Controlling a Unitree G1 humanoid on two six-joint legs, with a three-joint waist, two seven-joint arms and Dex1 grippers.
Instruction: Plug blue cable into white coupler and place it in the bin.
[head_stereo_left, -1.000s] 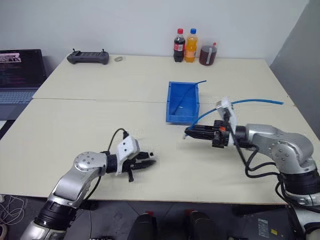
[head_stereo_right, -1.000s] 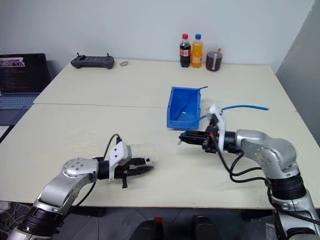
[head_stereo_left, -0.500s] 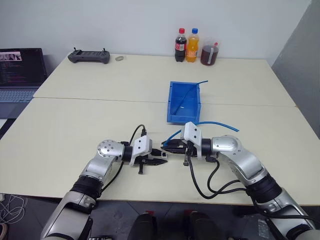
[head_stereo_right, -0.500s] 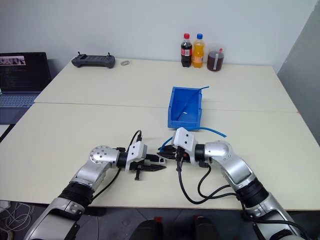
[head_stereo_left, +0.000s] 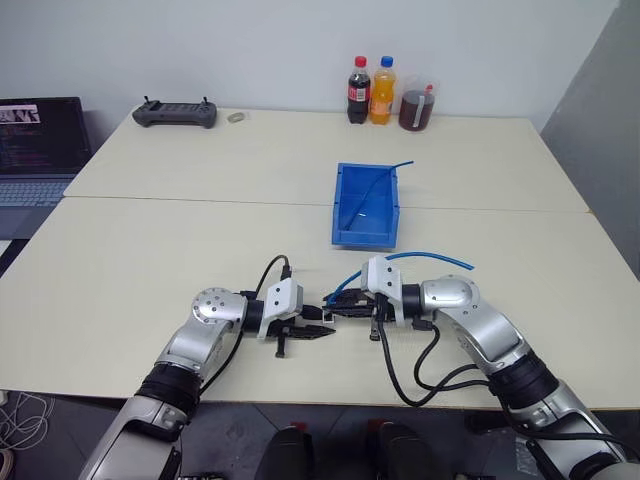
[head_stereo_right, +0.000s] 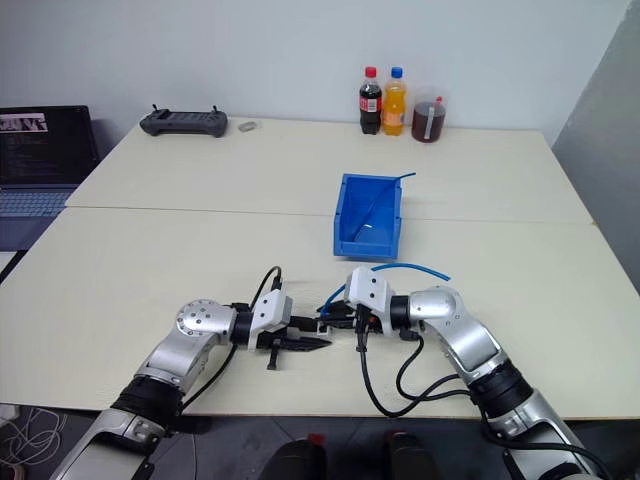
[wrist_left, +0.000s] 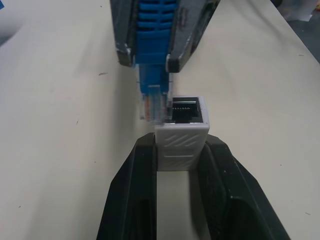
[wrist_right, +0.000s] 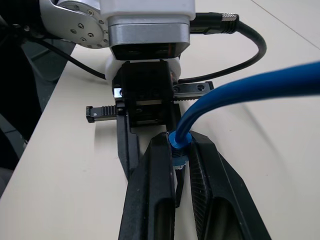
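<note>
- Our left claw (wrist_left: 181, 150) is clenched on the tiny white boxy plastic coupler (wrist_left: 181, 138), its dark socket facing our right claw (wrist_left: 152, 62).
- Our right claw grips the thin light-blue network cable (head_stereo_left: 420, 258) just behind its small clear plug (wrist_left: 153, 104).
- The plug tip sits beside the socket mouth, overlapping its edge rather than lined up; pushing now would likely jam it against the rim or twist the coupler in our grip.
- The cable's loose loop could drag and pull the plug askew.
- The bright blue rectangular plastic bin (head_stereo_left: 343, 201) lies beyond both claws on the pale desk (head_stereo_left: 150, 250); another cable already rests in it.
- Bare desk surrounds us, edge close below.
</note>
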